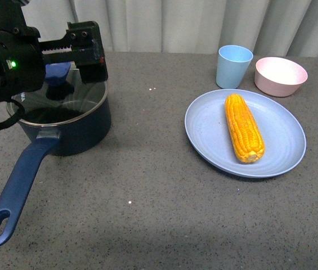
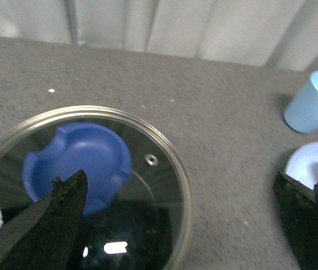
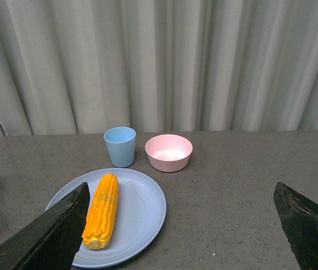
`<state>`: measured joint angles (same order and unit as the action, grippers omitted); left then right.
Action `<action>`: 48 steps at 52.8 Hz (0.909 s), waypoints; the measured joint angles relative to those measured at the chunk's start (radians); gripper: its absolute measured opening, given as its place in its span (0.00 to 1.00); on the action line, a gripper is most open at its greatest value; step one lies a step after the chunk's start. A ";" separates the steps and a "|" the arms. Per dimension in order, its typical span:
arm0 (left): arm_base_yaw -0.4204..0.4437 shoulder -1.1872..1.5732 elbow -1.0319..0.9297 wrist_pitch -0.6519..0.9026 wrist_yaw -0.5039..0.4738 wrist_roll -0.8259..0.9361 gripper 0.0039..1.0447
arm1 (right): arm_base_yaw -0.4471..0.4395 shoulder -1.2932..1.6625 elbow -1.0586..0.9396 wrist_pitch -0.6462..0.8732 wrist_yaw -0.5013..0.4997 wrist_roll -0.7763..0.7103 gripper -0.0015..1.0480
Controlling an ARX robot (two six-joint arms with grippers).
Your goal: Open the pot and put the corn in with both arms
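L gripper (image 2: 177, 191) hangs over pot (image 1: 68, 126), upper left of front view, jaws wide apart, empty. Lid (image 2: 142, 197) on. Centre both fingers round knob (image 2: 80, 163) before closing (looks off-centre now). Corn (image 1: 243, 128) on plate (image 1: 204, 121), centre-right. R gripper (image 3: 181, 202) spread, empty.

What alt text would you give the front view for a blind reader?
The robot's left arm hangs over a lidded navy pot at left. At right, a corn cob lies on a blue plate, with a blue cup and pink bowl behind.

Even, soft light; sharp focus.
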<state>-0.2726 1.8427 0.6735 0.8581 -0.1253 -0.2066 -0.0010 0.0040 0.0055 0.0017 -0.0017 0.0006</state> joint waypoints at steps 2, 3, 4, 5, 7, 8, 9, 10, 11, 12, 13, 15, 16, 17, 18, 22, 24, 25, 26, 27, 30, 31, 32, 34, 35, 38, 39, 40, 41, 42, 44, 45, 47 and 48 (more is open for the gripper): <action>0.014 0.018 0.024 0.000 -0.024 -0.005 0.94 | 0.000 0.000 0.000 0.000 0.000 0.000 0.91; 0.020 0.027 0.035 0.001 -0.034 -0.005 0.94 | 0.000 0.000 0.000 0.000 0.000 0.000 0.91; 0.023 0.031 0.041 0.001 -0.037 -0.005 0.94 | 0.000 0.000 0.000 0.000 0.000 0.000 0.91; 0.029 0.039 0.051 0.001 -0.041 -0.005 0.94 | 0.000 0.000 0.000 0.000 0.000 0.000 0.91; 0.039 0.049 0.065 0.001 -0.051 -0.006 0.94 | 0.000 0.000 0.000 0.000 0.000 0.000 0.91; 0.044 0.057 0.074 0.001 -0.058 -0.008 0.94 | 0.000 0.000 0.000 0.000 0.000 0.000 0.91; 0.050 0.063 0.081 0.001 -0.062 -0.008 0.94 | 0.000 0.000 0.000 0.000 0.000 0.000 0.91; 0.052 0.066 0.085 0.001 -0.064 -0.008 0.94 | 0.000 0.000 0.000 0.000 0.000 0.000 0.91; 0.058 0.073 0.092 0.001 -0.069 -0.009 0.94 | 0.000 0.000 0.000 0.000 0.000 0.000 0.91; 0.063 0.079 0.099 0.001 -0.071 -0.009 0.94 | 0.000 0.000 0.000 0.000 0.000 0.000 0.91; 0.066 0.082 0.102 0.001 -0.076 -0.009 0.94 | 0.000 0.000 0.000 0.000 0.000 0.000 0.91; 0.074 0.096 0.115 0.001 -0.083 -0.007 0.94 | 0.000 0.000 0.000 0.000 0.000 0.000 0.91; 0.077 0.103 0.121 -0.001 -0.085 -0.006 0.94 | 0.000 0.000 0.000 0.000 0.000 0.000 0.91; 0.082 0.113 0.129 -0.006 -0.085 -0.005 0.94 | 0.000 0.000 0.000 0.000 0.000 0.000 0.91; 0.082 0.119 0.134 -0.010 -0.085 -0.002 0.94 | 0.000 0.000 0.000 0.000 0.000 0.000 0.91; 0.083 0.144 0.145 -0.036 -0.074 0.003 0.94 | 0.000 0.000 0.000 0.000 0.000 0.000 0.91; 0.082 0.159 0.151 -0.049 -0.061 0.007 0.94 | 0.000 0.000 0.000 0.000 0.000 0.000 0.91; 0.082 0.163 0.153 -0.055 -0.058 0.008 0.94 | 0.000 0.000 0.000 0.000 0.000 0.000 0.91; 0.081 0.166 0.154 -0.059 -0.057 0.008 0.94 | 0.000 0.000 0.000 0.000 0.000 0.000 0.91; 0.081 0.171 0.157 -0.067 -0.053 0.007 0.94 | 0.000 0.000 0.000 0.000 0.000 0.000 0.91; 0.080 0.180 0.165 -0.080 -0.047 0.008 0.94 | 0.000 0.000 0.000 0.000 0.000 0.000 0.91; 0.080 0.185 0.168 -0.081 -0.047 0.010 0.94 | 0.000 0.000 0.000 0.000 0.000 0.000 0.91; 0.080 0.189 0.171 -0.081 -0.047 0.013 0.94 | 0.000 0.000 0.000 0.000 0.000 0.000 0.91; 0.081 0.198 0.181 -0.082 -0.048 0.016 0.94 | 0.000 0.000 0.000 0.000 0.000 0.000 0.91; 0.081 0.200 0.184 -0.084 -0.048 0.018 0.94 | 0.000 0.000 0.000 0.000 0.000 0.000 0.91; 0.081 0.208 0.195 -0.087 -0.048 0.019 0.94 | 0.000 0.000 0.000 0.000 0.000 0.000 0.91; 0.081 0.209 0.198 -0.088 -0.048 0.020 0.94 | 0.000 0.000 0.000 0.000 0.000 0.000 0.91; 0.081 0.211 0.200 -0.091 -0.047 0.021 0.94 | 0.000 0.000 0.000 0.000 0.000 0.000 0.91; 0.081 0.211 0.201 -0.093 -0.047 0.021 0.94 | 0.000 0.000 0.000 0.000 0.000 0.000 0.91; 0.081 0.212 0.202 -0.094 -0.047 0.022 0.93 | 0.000 0.000 0.000 0.000 0.000 0.000 0.91; 0.081 0.213 0.203 -0.095 -0.045 0.023 0.87 | 0.000 0.000 0.000 0.000 0.000 0.000 0.91; 0.081 0.214 0.204 -0.095 -0.044 0.023 0.84 | 0.000 0.000 0.000 0.000 0.000 0.000 0.91; 0.081 0.215 0.204 -0.095 -0.039 0.022 0.75 | 0.000 0.000 0.000 0.000 0.000 0.000 0.91; 0.081 0.216 0.204 -0.095 -0.041 0.023 0.71 | 0.000 0.000 0.000 0.000 0.000 0.000 0.91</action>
<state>-0.1917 2.0583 0.8780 0.7631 -0.1661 -0.1841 -0.0010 0.0040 0.0055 0.0017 -0.0017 0.0006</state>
